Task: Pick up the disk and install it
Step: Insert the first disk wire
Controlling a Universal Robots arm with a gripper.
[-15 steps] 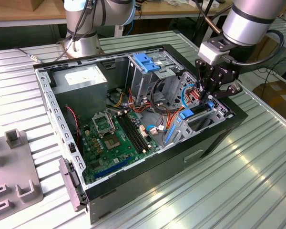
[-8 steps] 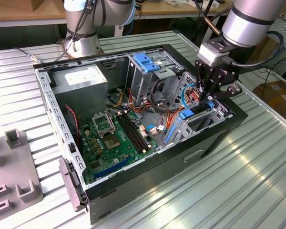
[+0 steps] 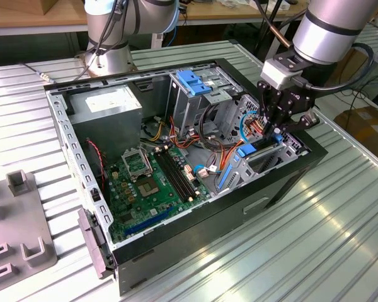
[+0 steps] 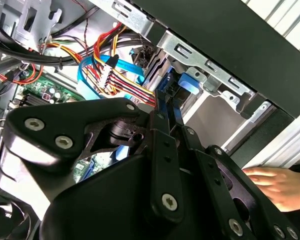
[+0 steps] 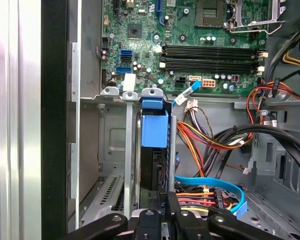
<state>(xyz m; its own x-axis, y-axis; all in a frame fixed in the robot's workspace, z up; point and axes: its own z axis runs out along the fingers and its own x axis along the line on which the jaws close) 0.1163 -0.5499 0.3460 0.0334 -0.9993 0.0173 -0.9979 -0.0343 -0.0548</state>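
Installation, exterior view: reaching with the hand [image 3: 277, 133] into the front corner of the open computer case [image 3: 208, 233], which is lying on the ribbed surface [image 3: 315, 239]. Apparently clenching the disk [image 3: 249, 150] edge-on, its blue carrier end pointing inward along the bay. Housing, within the case: a motherboard [image 3: 148, 182], a power supply [image 3: 110, 107], a blue-handled drive cage [image 3: 198, 85] and loose cables [image 3: 230, 148].

Second wrist view: looking along the two narrow fingers, which are lying close together and running toward the blue end of the disk [image 4: 187, 82] inside the metal bay. Crowding the bay from one side with a bundle of coloured cables [image 4: 115, 75]. Showing a person's fingers [image 4: 270, 182] just outside the case wall.

First wrist view: gripping the near edge of the disk [image 5: 154, 127] with the hand [image 5: 162, 212]; holding it upright between the bay rails [image 5: 129, 150], partly entered into its slot, with the motherboard [image 5: 190, 30] beyond and cables [image 5: 210, 135] beside.

Handling, as a judgement: treating the disk as stiff, dense for its size, smooth-faced and sensitive to knocks. Favouring a hold across the flat faces near one end or on the plastic frame, keeping clear of the connector end and avoiding twisting against the rails.
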